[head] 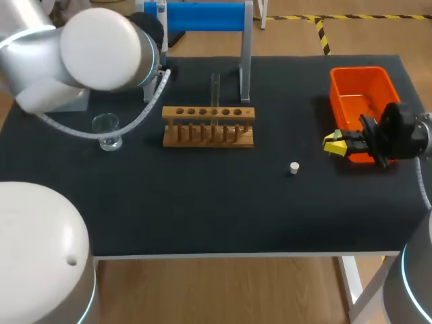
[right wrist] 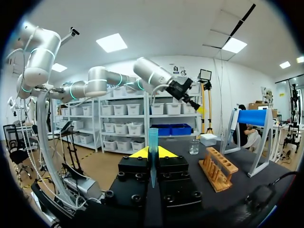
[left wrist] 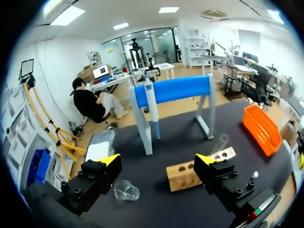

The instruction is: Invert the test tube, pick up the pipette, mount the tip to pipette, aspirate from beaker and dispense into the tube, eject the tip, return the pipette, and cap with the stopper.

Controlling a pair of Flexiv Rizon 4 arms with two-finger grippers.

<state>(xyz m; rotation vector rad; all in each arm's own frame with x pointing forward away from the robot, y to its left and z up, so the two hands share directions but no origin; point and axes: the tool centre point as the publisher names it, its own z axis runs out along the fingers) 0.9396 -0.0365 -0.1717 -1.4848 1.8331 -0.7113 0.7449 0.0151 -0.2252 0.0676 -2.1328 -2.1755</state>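
The left arm (head: 101, 47) is built of bulky, rounded white shells with a thin cyan ring at the joint, and a white ribbed hose (head: 128, 125) loops off it. The right arm (head: 418, 297) is pale grey with the same cyan ring. The left gripper (left wrist: 157, 159) and right gripper (head: 335, 143) are black blocks with recessed screws and yellow wedge tips.

Black-covered table (head: 202, 202), seen from above. Near its centre, toward 12 o'clock, stands a wooden tube rack (head: 208, 126). A clear glass beaker (head: 107, 131) sits at 9 o'clock of the rack, well apart from it. A small white stopper (head: 294, 168) lies at 4 o'clock of the rack. An orange bin (head: 358, 70) occupies the table's 2 o'clock area. A blue-barred stand (head: 244, 67) rises at 12 o'clock, behind the rack.
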